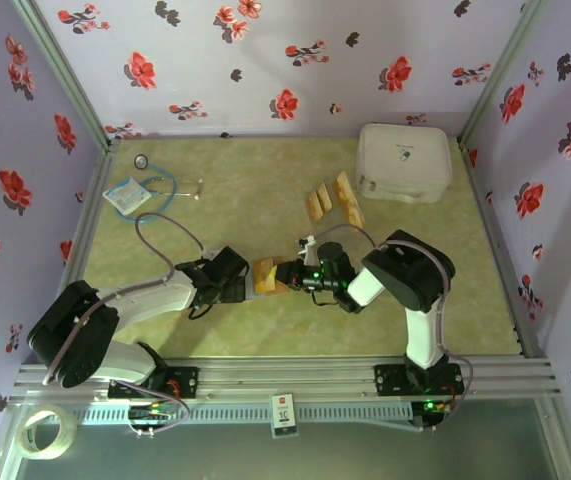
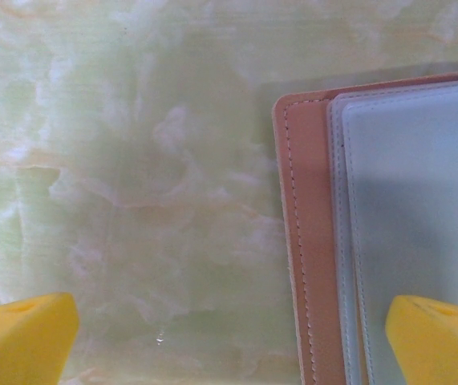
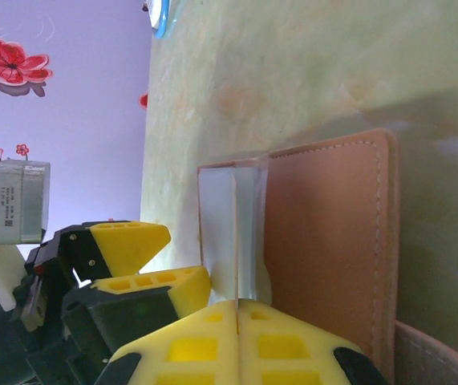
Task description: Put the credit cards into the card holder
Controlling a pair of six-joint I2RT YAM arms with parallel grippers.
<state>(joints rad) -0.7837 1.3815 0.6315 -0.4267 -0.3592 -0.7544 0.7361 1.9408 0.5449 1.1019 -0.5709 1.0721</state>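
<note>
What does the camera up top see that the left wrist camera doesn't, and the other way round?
Top camera: the white zippered case, the stethoscope, loose credit cards lying near the case, and a roll of tape at the near corner.

Left wrist camera: the stitching along the card holder and its clear plastic sleeves up close, with a yellow fingertip over the sleeves.

Both: the card holder, the green marbled table and the left gripper, which is open.

A lab test booth — floral-papered walls (image 1: 265, 70), marbled table (image 1: 235, 210), aluminium mounting rail (image 1: 295, 375)
</note>
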